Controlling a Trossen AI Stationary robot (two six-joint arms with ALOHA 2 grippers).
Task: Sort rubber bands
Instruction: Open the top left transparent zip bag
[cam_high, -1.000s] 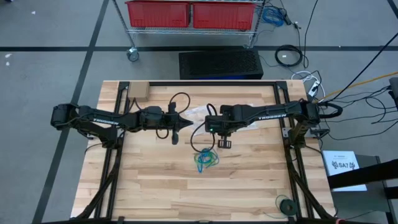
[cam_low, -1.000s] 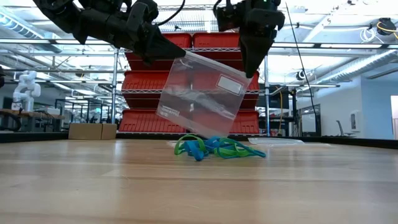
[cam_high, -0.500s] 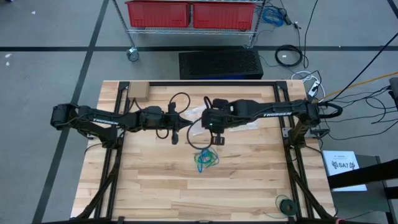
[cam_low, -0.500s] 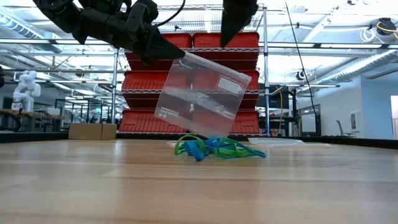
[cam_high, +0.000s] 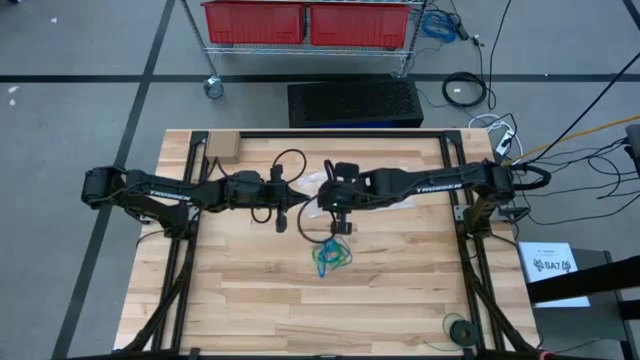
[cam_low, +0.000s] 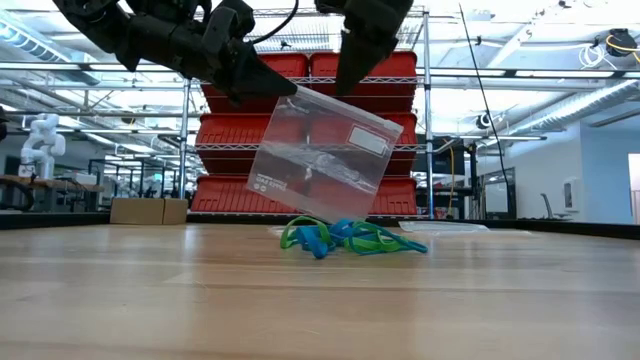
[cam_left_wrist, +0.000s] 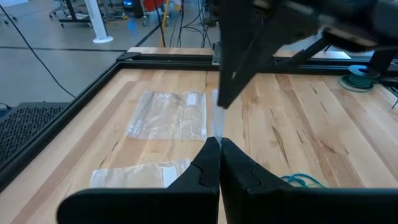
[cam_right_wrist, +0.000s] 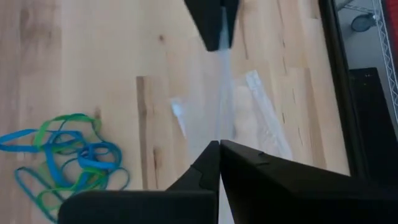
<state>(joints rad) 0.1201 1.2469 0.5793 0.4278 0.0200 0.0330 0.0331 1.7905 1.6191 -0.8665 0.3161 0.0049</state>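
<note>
I see a light wooden slatted table (cam_high: 250, 300) from above, with both dark arms reaching toward its middle. My left gripper (cam_low: 285, 88) hangs above the table, its two fingers pressed together on the top corner of a clear flat plastic zip bag (cam_low: 322, 155), which dangles tilted in the air in the low view. My right gripper (cam_low: 345, 82) is at the same bag's upper edge, just beside the left one; its fingers are pressed together too, and in the right wrist view the bag's thin edge runs straight out from between their tips, so it looks pinched there as well.

The rubber bands (cam_low: 350, 238), a small tangled heap of thin green, teal and bright blue loops, lie on the table directly below the hanging bag, near its lowest corner but apart from it, and well below both grippers. From above the heap (cam_high: 331, 257) sits slightly nearer the front edge than the two gripper tips.

Two more clear flat plastic bags (cam_left_wrist: 168, 115) lie flat on the wood farther back.
</note>
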